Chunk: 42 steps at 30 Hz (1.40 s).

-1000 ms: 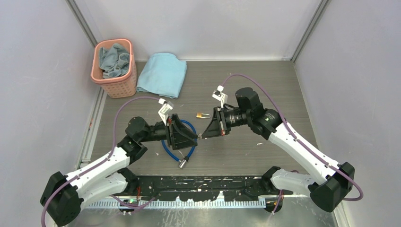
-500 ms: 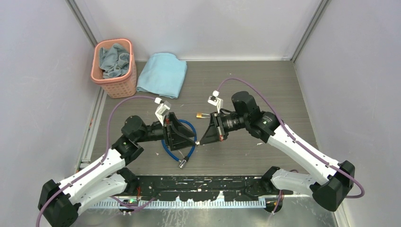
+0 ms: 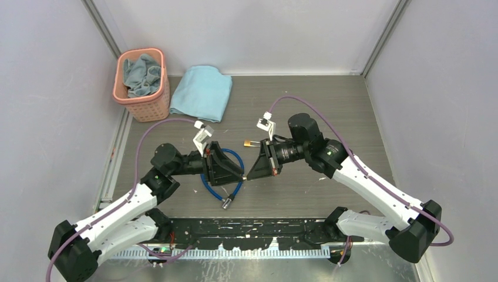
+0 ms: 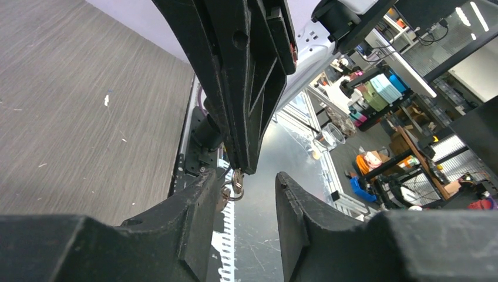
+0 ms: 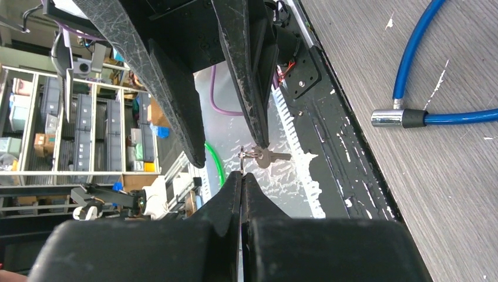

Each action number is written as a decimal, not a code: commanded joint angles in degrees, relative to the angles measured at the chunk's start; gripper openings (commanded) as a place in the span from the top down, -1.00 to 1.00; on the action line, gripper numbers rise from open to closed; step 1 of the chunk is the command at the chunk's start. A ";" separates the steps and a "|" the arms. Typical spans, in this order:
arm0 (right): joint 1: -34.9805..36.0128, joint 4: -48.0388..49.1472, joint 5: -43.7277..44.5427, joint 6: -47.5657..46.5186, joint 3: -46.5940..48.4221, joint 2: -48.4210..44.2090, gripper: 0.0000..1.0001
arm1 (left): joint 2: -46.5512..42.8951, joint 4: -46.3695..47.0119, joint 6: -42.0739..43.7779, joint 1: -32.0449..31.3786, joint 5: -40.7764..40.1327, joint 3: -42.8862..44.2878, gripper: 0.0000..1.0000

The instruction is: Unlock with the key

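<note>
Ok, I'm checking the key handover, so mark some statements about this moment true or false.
1. The right gripper has its jaws shut on the ring of the key. True.
2. The left gripper has its jaws shut. False: a gap shows between them.
3. The padlock lies on the table. True.
4. The key sits in the padlock. False: it hangs in the air between both grippers.
5. The right gripper holds the blue cable. False: it lies on the table.

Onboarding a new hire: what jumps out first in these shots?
Both arms meet tip to tip mid-table, by the blue cable. The shut right pincer holds the tiny key by its ring, right at the tips of the open left pincer. The brass padlock lies just beyond them, untouched.
</note>
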 commanded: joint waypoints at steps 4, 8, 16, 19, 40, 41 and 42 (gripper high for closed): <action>0.48 3.53 -1.20 0.00 0.76 -1.42 0.98 | 1.74 5.19 -2.46 -0.15 2.00 0.95 0.18; 0.49 3.32 -0.40 -0.47 0.67 -1.25 0.98 | 1.94 6.34 -3.13 -0.16 2.14 0.71 0.20; 0.49 3.03 0.86 -1.19 0.67 -0.74 0.98 | 1.87 6.28 -3.57 -0.18 2.17 0.49 0.28; 0.49 3.08 0.87 -1.48 0.84 -1.02 0.98 | 1.84 6.24 -3.83 -0.18 2.05 0.42 0.36; 0.47 4.42 1.83 -1.74 -0.44 -2.47 0.98 | 2.45 7.45 -5.63 -0.18 1.08 -0.60 0.27; 0.47 4.43 1.90 -1.76 -0.51 -2.41 0.98 | 2.42 7.54 -5.74 -0.18 1.08 -0.66 0.28; 0.47 4.45 2.04 -1.77 -0.56 -2.31 0.98 | 2.43 7.79 -5.89 -0.16 1.08 -0.68 0.30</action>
